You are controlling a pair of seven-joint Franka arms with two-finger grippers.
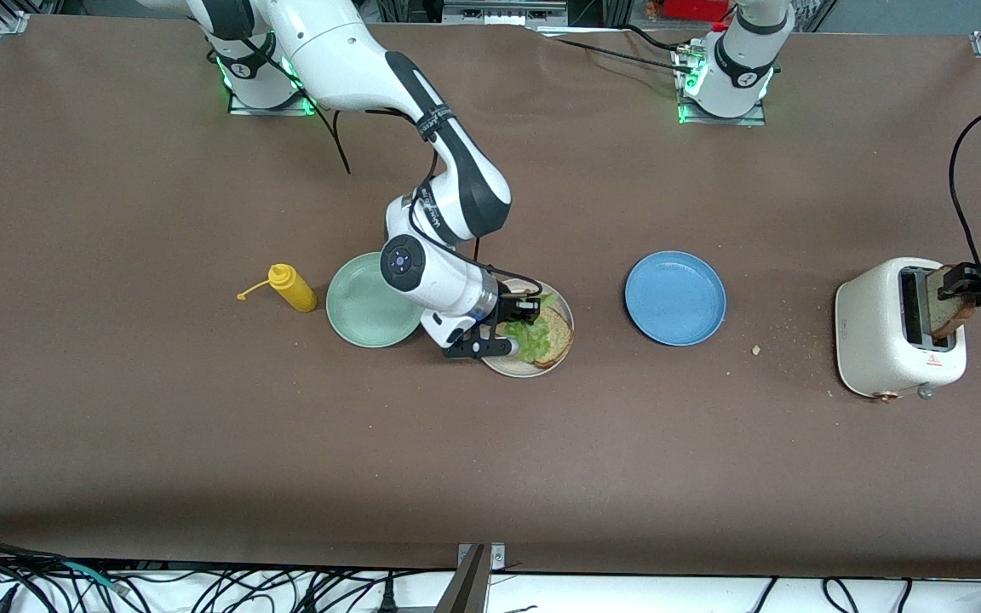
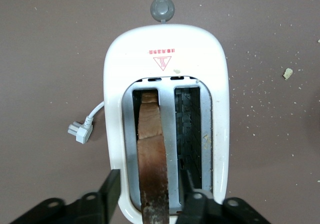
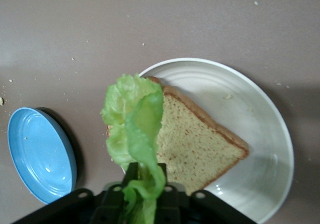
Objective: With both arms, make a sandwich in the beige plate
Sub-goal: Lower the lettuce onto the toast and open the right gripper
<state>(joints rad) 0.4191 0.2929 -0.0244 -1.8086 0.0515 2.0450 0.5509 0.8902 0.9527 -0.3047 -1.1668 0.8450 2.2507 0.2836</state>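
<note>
My right gripper point(image 3: 145, 196) has its jaws pinched on the stem end of a lettuce leaf point(image 3: 132, 121); the leaf runs out from between the fingers and drapes across one edge of a bread slice point(image 3: 197, 144). That slice lies flat in the beige plate point(image 3: 260, 134), so the sandwich so far is one slice with the leaf lying partly over it. In the front view I see the right gripper point(image 1: 514, 328) low over the beige plate point(image 1: 560, 308), with the lettuce leaf point(image 1: 527, 336) covering the part of the bread slice point(image 1: 555, 334) toward the right arm's end of the table.

My left gripper point(image 2: 150, 191) straddles a second bread slice point(image 2: 152, 154) that stands on edge in one slot of a white toaster point(image 2: 165, 58). A finger sits on each side of the crust, but I cannot tell whether they press on it. In the front view the left gripper point(image 1: 963, 285) is over the toaster point(image 1: 882, 340) at the left arm's end of the table, and the second bread slice point(image 1: 949, 306) sticks up out of the slot.

A green plate point(image 1: 363, 311) sits just beside the beige plate, toward the right arm's end, with a yellow squeeze bottle point(image 1: 290, 288) lying beside it. A blue plate point(image 1: 675, 298) lies between the beige plate and the toaster.
</note>
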